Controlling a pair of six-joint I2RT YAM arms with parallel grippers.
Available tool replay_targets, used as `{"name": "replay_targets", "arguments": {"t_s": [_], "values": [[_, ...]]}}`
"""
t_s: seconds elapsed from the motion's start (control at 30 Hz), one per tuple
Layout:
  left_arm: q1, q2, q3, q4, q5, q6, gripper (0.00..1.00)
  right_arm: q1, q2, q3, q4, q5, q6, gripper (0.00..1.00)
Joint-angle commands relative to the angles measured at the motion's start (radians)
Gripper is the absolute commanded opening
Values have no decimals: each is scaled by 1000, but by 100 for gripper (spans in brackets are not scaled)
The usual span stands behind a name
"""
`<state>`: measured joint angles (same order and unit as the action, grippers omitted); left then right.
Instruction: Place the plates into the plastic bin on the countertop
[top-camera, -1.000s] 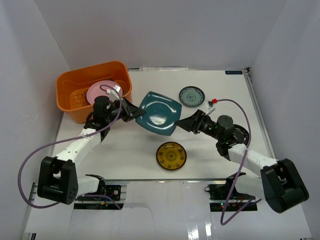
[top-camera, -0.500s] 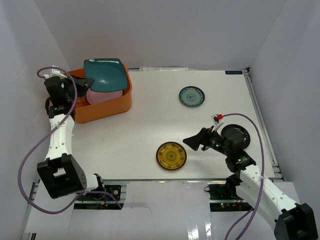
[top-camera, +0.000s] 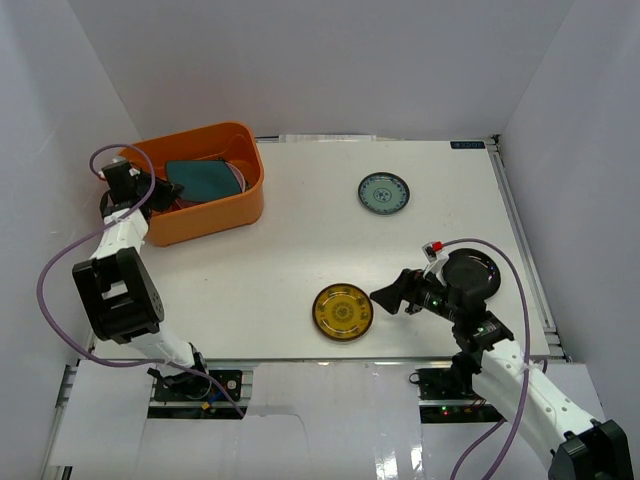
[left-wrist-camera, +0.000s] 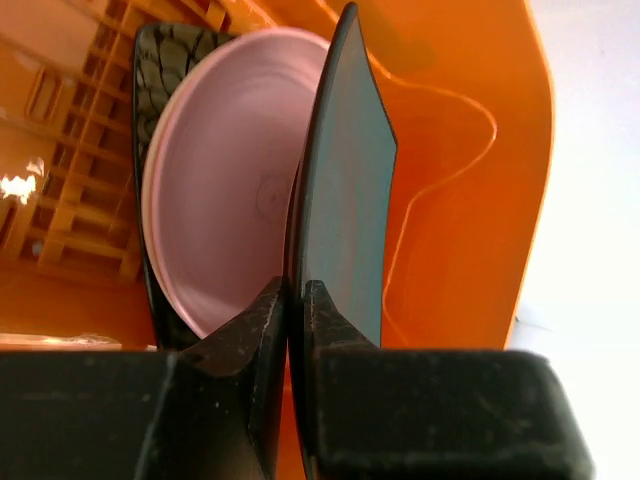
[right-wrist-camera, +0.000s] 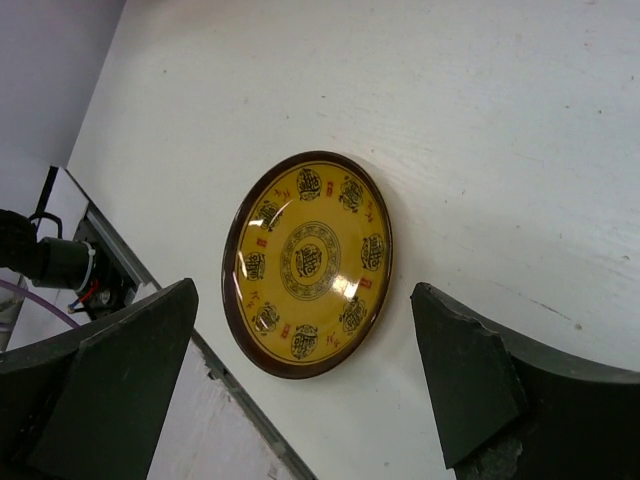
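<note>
the left pincer (left-wrist-camera: 295, 292) is pinching the near rim of the glossy teal square plate (left-wrist-camera: 350, 170), its two dark fingers pressed against either face of the rim. the plate sits inside the large orange plastic bin (top-camera: 215, 215), reaching from the pincer at the bin's left wall out across its middle. close beside the teal plate's face lies the pink round plate (left-wrist-camera: 225, 230), with the black floral plate (left-wrist-camera: 155, 90) behind that; whether the teal one touches the pink one cannot be told. the slotted bottom of the bin shows past them.

the right pincer (top-camera: 388, 297) is well away from the bin, to its right and nearer the arm bases, with its fingers spread wide and nothing between them. the amber-yellow round plate (right-wrist-camera: 310, 262), dark-rimmed with a printed pattern, lies flat on the white countertop (top-camera: 300, 240) just ahead of those fingers, apart from them. the small teal patterned round plate (top-camera: 384, 193) rests level with the bin, off to its right. the black round plate (top-camera: 472, 270) lies further right, partly under the right arm.
</note>
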<state>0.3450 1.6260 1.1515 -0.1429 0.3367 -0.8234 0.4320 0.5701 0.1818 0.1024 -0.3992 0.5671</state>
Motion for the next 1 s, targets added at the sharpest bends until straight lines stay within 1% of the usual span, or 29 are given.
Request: {"name": "replay_targets", "arguments": {"t_s": [0.0,0.03,0.07,0.1,0.17,0.2,0.23,0.27,0.3,0.33,0.43,0.5,0.57,0.6,0.67,0.77,0.87,0.93,0.97], "values": [[6,1,60,135,15,15,2,-3,-27,-14,-27,31,-30,95],[6,12,73,134,18,33,8,-4,-30,-18,-29,36,-30,95],[6,23,77,132,24,41,16,-4,-32,-16,-36,42,-30,95],[5,31,79,135,47,44,36,-3,-36,-15,-58,43,-35,96],[6,38,77,128,59,43,60,-4,-42,-7,-76,71,-41,96],[6,31,73,134,68,35,79,-4,-50,-8,-79,82,-39,96],[6,6,60,135,71,29,85,-4,-50,-10,-76,94,-32,96],[6,-9,56,135,67,23,89,-4,-47,-8,-78,111,-29,96],[0,-29,51,164,49,21,92,-3,-38,-4,-81,117,-26,97],[-3,-69,48,167,-5,21,98,-3,-30,2,-96,126,-26,98],[-26,-115,50,172,-56,56,98,-3,-9,22,-138,190,-26,100],[-47,-161,45,177,-126,88,98,-3,-10,33,-161,229,-24,100],[-72,-202,25,201,-239,131,98,-3,-9,56,-229,279,-33,96],[-86,-203,28,200,-254,171,98,-3,-9,77,-246,295,-44,96],[-98,-201,45,161,-307,193,98,-3,-9,88,-262,319,-46,97],[-116,-204,30,149,-320,220,98,-2,-6,113,-285,323,-52,98],[-116,-175,47,83,-311,228,98,-3,-15,128,-297,323,-55,98],[-116,-192,21,80,-279,207,98,-3,-32,139,-303,321,-55,98],[-123,-207,10,94,-228,195,98,-3,-47,145,-306,329,-55,98]]}}
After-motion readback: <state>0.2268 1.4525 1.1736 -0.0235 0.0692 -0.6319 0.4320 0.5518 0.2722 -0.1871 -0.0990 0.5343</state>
